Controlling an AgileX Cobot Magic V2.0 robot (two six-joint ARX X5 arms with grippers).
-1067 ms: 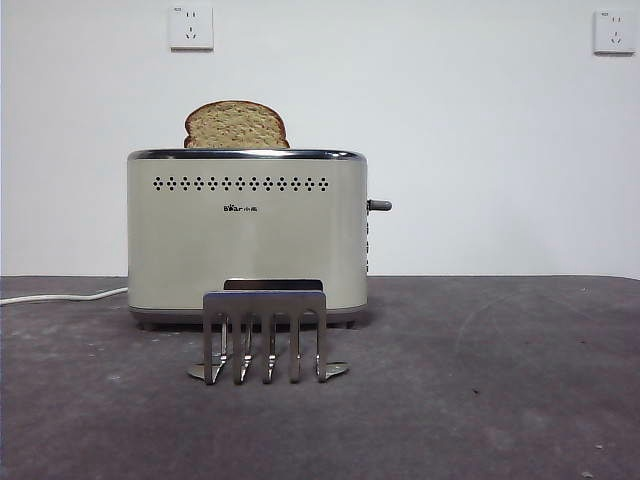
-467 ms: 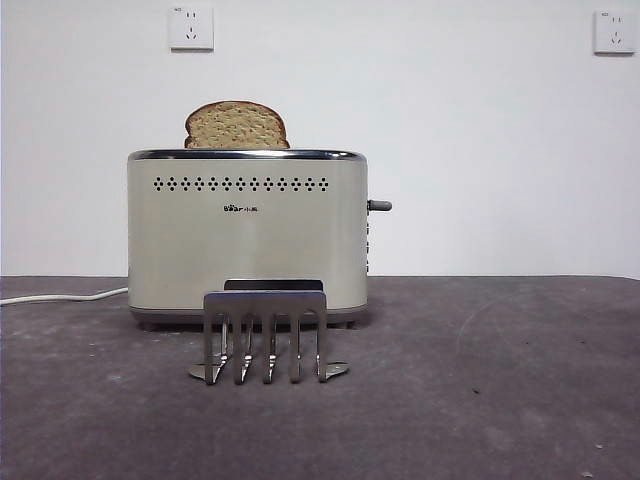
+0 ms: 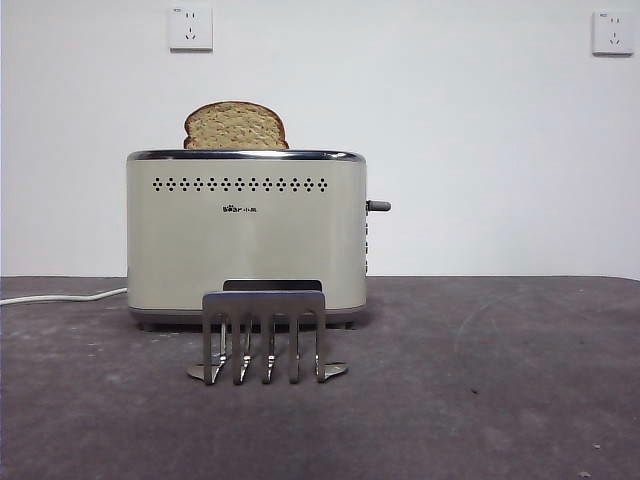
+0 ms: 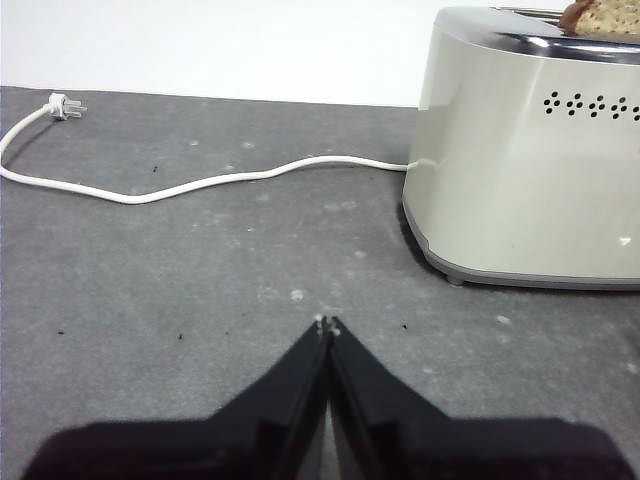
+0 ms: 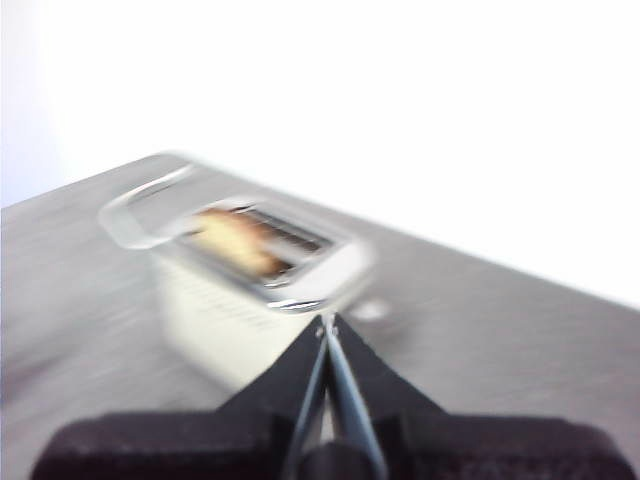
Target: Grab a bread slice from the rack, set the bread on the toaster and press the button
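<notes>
One slice of bread [image 3: 236,126] stands upright in the toaster [image 3: 246,232], dome up; both end effectors closed, empty.

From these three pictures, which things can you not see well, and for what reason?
- Slice of bread: in the front view its lower part is hidden inside the toaster.
- Toaster lever: too small to read its position; cut off in the left wrist view.
- Right wrist view: motion blur smears everything, so the slots are unclear.
- Rack: seen in the front view only.
- Cable: where it joins the toaster is hidden.
</notes>
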